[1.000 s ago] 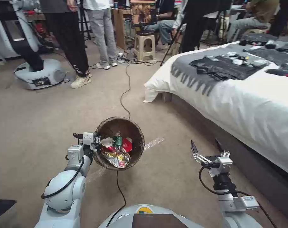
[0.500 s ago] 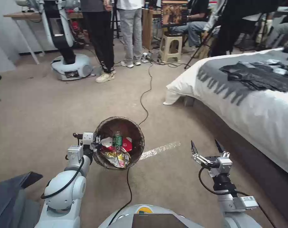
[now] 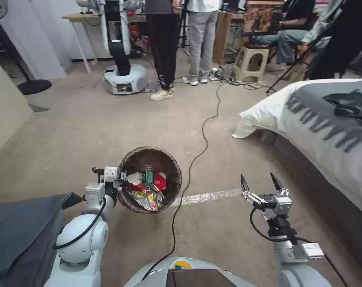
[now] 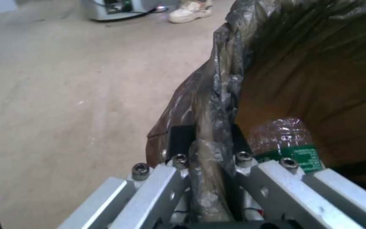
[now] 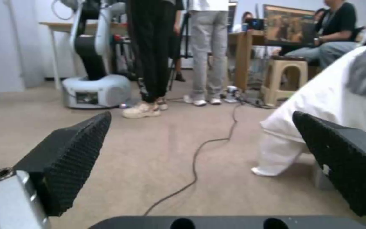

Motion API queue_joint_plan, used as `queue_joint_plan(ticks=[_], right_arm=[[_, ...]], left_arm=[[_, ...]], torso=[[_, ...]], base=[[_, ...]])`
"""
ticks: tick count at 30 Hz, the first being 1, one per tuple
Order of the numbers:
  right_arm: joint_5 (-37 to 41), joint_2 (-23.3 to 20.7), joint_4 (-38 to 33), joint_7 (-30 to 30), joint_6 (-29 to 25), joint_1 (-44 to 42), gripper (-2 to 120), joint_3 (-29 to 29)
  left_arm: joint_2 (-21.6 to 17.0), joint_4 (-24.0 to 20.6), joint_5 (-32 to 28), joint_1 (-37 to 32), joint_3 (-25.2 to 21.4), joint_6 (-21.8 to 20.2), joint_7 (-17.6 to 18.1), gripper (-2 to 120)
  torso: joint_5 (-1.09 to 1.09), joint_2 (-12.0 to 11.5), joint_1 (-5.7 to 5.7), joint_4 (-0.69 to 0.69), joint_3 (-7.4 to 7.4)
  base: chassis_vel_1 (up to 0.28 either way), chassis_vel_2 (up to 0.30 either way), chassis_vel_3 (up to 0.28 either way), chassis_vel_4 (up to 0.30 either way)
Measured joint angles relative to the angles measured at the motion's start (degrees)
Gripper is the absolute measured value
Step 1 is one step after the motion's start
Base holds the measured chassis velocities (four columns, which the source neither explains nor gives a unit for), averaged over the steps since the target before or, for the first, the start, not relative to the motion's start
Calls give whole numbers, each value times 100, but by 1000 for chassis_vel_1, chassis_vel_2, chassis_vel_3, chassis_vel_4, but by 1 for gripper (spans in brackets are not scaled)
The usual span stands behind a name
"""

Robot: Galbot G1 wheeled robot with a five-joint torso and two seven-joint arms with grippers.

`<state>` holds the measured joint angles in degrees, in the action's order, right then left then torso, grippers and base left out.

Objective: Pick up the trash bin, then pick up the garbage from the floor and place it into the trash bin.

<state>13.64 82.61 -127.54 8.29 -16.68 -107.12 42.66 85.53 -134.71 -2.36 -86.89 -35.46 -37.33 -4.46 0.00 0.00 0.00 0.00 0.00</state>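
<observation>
The trash bin [image 3: 165,159], round and lined with a dark brown bag, hangs above the carpet in front of me. My left gripper [image 3: 123,179] is shut on its near-left rim; the left wrist view shows the fingers [image 4: 179,140] pinching the bagged rim [image 4: 217,127]. Inside the bin lies garbage: a green-labelled bottle [image 3: 147,175], a red carton [image 3: 160,182], a white wad [image 3: 134,178] and a yellow wrapper [image 3: 147,199]. The bottle [image 4: 289,143] sits right behind the rim. My right gripper [image 3: 259,182] is open and holds nothing, low at the right, with its pads [image 5: 64,159] spread wide.
A long black cable [image 3: 200,135] runs across the carpet past the bin. A grey cloth-covered piece of furniture stands at my lower left. The bed [image 3: 328,131] fills the right side. Another robot base [image 3: 123,77], a stool [image 3: 250,61] and standing people are at the back.
The whole head view has swung: the bed slid right, the far robot moved toward the centre, and the grey cloth-covered piece of furniture came in at lower left. Both arms and the bin keep their pose.
</observation>
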Motion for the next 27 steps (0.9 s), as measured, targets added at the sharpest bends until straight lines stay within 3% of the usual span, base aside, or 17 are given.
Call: queue_joint_plan(ticks=[16,27], right_arm=[[8,22,0,-6,33,8,100,-16],[18,29,0,-29,136,72,100,-50]], left_arm=[[-1,44,-32,9,-2,70,7,3],[-4,33,-105,-8,-15,9,156,3]], torso=[[0,0,0,2,0],[0,0,0,0,0]], base=[[93,94,86,91],[5,5,7,3]])
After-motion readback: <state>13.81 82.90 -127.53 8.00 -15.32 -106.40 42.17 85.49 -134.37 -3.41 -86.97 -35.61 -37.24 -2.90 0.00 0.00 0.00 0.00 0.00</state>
